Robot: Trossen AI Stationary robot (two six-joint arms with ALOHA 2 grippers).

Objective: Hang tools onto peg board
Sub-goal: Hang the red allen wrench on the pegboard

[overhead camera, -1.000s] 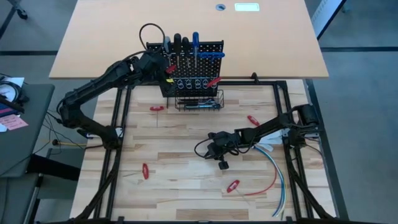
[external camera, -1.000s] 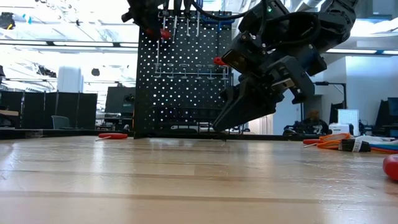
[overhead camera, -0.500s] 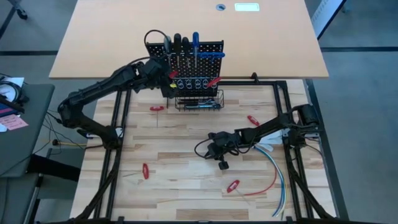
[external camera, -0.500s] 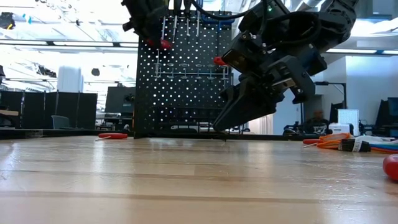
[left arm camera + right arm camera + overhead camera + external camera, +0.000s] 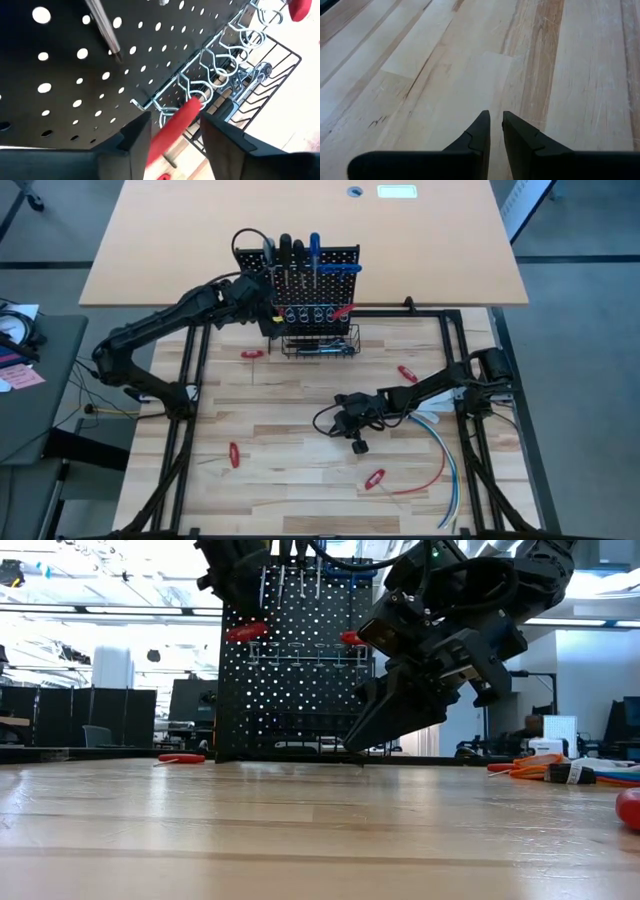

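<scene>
the left gripper (image 5: 172, 135) is spreading its fingers around the small red-handled tool (image 5: 175, 125), which is sitting in a wire ring holder (image 5: 200, 95) on the black perforated metal peg board (image 5: 65, 75), likely so the ring is bearing it, while the right gripper (image 5: 495, 131) is hanging low over the wooden bench (image 5: 445, 60), fingers nearly together on nothing.

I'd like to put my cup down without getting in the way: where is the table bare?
Bare wood lies between the red tool near the left front and the right gripper. It is crowded at the peg board, where the left gripper works, and by the cables on the right.
</scene>
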